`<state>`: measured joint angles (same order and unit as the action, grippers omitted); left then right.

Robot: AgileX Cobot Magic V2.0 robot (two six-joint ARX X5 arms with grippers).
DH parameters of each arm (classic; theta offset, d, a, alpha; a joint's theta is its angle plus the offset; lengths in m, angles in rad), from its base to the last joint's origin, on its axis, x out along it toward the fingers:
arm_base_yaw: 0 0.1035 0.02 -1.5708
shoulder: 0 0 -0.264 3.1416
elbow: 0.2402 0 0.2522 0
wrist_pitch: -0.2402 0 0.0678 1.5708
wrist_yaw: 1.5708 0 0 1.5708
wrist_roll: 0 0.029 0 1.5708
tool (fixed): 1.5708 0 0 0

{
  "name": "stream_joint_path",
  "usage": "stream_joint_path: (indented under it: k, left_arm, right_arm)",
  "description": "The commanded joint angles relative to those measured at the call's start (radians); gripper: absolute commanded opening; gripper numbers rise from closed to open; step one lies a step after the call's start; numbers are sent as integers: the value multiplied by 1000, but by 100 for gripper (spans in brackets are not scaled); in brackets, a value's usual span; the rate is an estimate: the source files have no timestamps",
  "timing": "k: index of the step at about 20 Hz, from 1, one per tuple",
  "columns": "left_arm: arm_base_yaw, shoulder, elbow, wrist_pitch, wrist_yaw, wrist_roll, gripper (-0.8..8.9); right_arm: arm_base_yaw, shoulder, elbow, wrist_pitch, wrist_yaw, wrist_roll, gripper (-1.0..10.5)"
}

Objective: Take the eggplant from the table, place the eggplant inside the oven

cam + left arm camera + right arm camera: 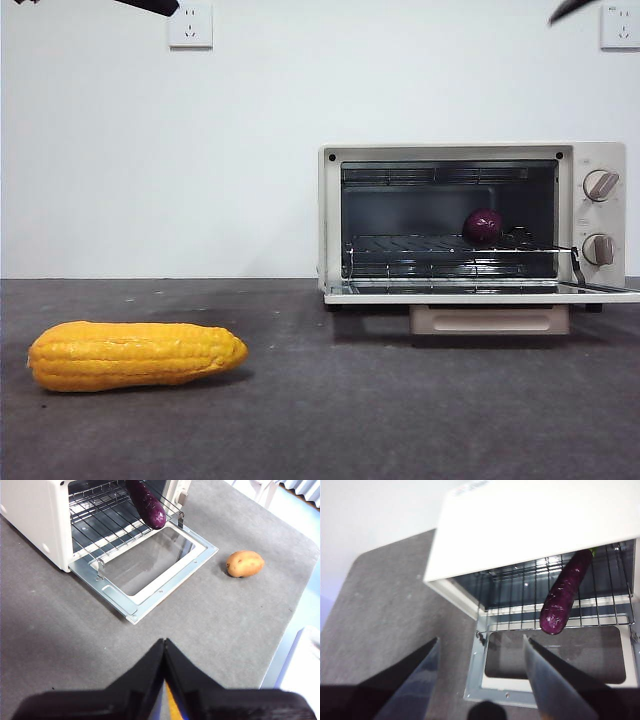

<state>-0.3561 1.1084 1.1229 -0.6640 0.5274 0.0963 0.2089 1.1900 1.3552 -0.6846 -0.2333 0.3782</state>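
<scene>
From the front, the eggplant [483, 225] already lies on the wire rack [450, 246] inside the oven [470, 220], door [480, 292] folded down, so I'd judge the placing done; what remains is for the arms to stay clear, perhaps shut the door. A corn cob [135, 354] rests on the surface [400, 400], well apart. Only dark tips show at the top corners.

From the left wrist, the left gripper [164, 647] hangs above the surface before the door, jaws pressed together, empty. A potato [244, 563] sits off to one side of the door.

From the right wrist, the right gripper [481, 652] hovers over the open door, jaws spread wide, holding nothing, the eggplant beyond them.
</scene>
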Motion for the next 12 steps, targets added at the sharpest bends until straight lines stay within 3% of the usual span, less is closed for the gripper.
stream_joint_path:
  k: [1, 12]
  left_arm:
    - [1, -2, -5, 8, 5, 12, -6]
    - [1, -2, -5, 8, 4, 12, -6]
  right_arm:
    - [1, -61, 0, -40, -3, -56, 285]
    - [1, -238, 0, -341, -4, -221, 285]
